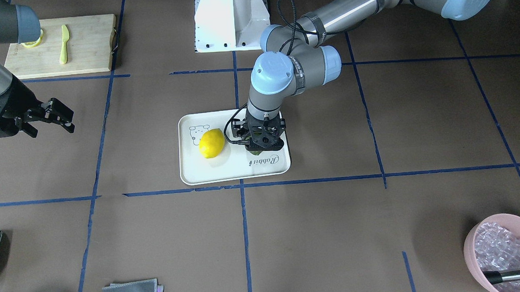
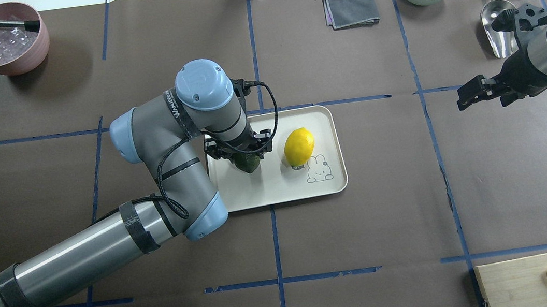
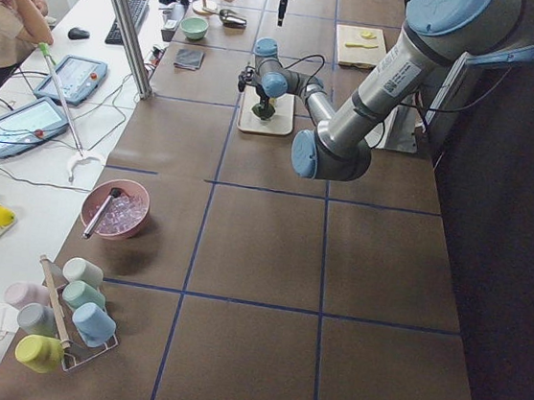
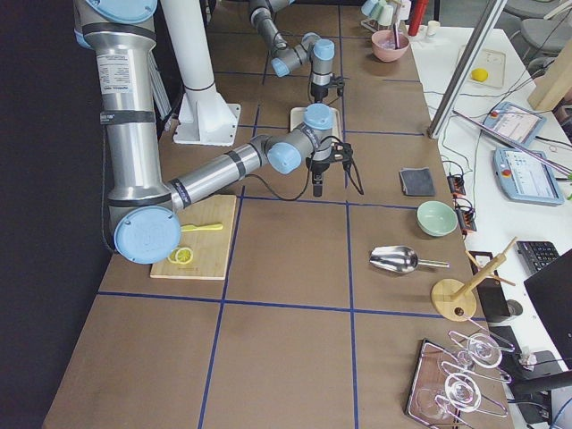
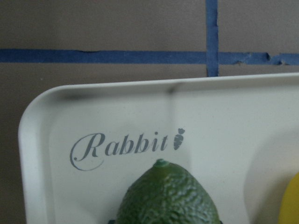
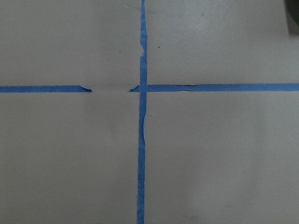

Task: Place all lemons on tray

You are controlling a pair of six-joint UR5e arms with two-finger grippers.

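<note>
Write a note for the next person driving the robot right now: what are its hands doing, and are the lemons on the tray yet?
Left gripper: shut on the green lemon, low over the tray; cannot tell whether the fruit touches the tray yet.
Right gripper: open, empty, hovering over the table, well away from the tray.
Done: the yellow lemon lies on the tray, apart from the green one.
Left to do: release the green lemon onto the tray, then lift the left arm away.
</note>
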